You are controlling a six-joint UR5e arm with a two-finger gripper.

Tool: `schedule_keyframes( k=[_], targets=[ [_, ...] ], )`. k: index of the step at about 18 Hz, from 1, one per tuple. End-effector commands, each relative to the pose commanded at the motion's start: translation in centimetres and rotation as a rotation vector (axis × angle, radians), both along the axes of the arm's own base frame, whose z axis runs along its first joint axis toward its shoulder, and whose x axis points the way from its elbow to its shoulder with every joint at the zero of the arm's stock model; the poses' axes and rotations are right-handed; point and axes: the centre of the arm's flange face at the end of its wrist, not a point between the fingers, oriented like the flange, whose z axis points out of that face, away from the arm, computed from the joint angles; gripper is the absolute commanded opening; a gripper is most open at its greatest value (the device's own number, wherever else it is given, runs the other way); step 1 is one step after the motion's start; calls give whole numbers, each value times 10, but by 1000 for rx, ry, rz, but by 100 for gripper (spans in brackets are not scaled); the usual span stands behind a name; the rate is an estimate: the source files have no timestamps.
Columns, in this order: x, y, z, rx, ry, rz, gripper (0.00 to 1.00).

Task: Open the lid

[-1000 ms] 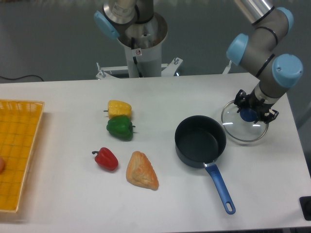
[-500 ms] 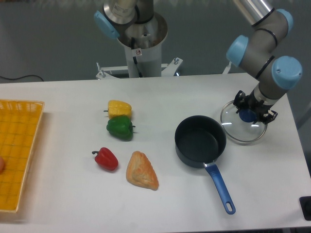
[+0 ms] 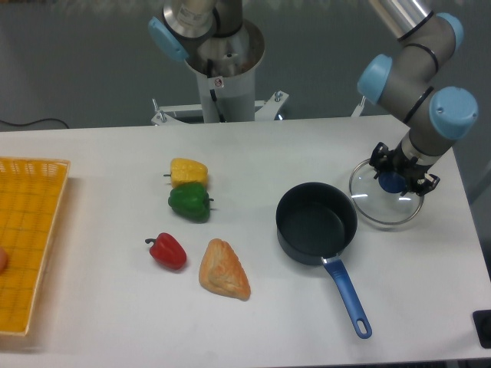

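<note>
Nearest, the uncovered saucepan [image 3: 316, 222]; beyond it the glass lid [image 3: 386, 201] lies flat on the table [image 3: 253, 322], stiff, slick and breakable, best held by its blue knob [image 3: 392, 181], around which my gripper [image 3: 400, 179] sits, grip undeterminable.

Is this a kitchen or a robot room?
Probably a robot lab, not a real kitchen. A robot arm's gripper is at the blue knob of the glass lid on a plain white table, with a saucepan and what look like toy peppers.
</note>
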Motion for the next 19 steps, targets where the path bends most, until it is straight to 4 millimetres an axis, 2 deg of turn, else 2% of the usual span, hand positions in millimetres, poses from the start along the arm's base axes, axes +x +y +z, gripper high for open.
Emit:
schedule_keyframes(
  k=[5, 19],
  targets=[
    [0, 7, 14, 7, 25, -9, 37],
    [-1, 3, 21, 10, 37, -3, 37]
  ],
)
